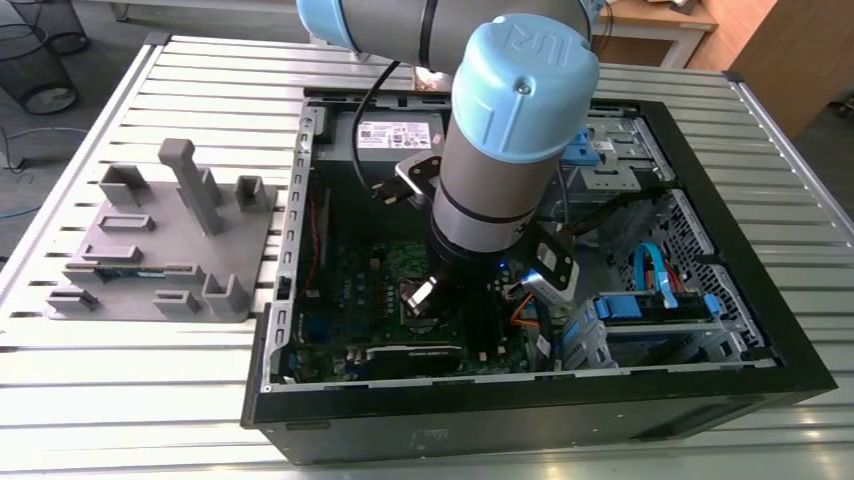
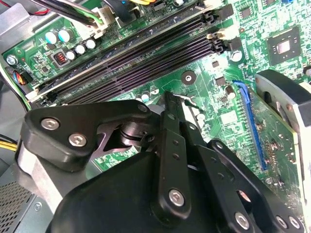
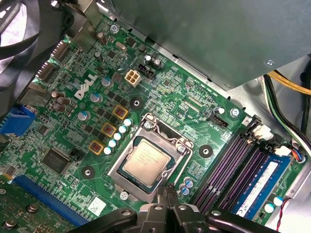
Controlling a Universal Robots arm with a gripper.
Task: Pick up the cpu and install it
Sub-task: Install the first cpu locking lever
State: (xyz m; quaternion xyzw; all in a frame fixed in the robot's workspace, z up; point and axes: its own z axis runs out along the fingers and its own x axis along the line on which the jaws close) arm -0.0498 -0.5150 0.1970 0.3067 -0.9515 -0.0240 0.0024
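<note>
The cpu (image 3: 146,159), a small square chip with a shiny silver top, lies flat inside the silver-framed socket (image 3: 181,146) on the green motherboard (image 3: 165,82). In the first wrist view my gripper (image 3: 169,190) hovers just off the socket's edge, beside the cpu and not touching it. Its black fingers (image 2: 168,110) are drawn together with nothing between them. In the exterior view the arm reaches straight down into the open computer case, with the gripper (image 1: 438,300) low over the middle of the board.
Black memory slots (image 3: 233,160) run beside the socket, one holding a blue-labelled stick (image 3: 260,182). The case walls (image 1: 534,400) ring the board, with cables and blue drive brackets (image 1: 654,305) at the exterior view's right. A grey tray (image 1: 160,240) sits at its left.
</note>
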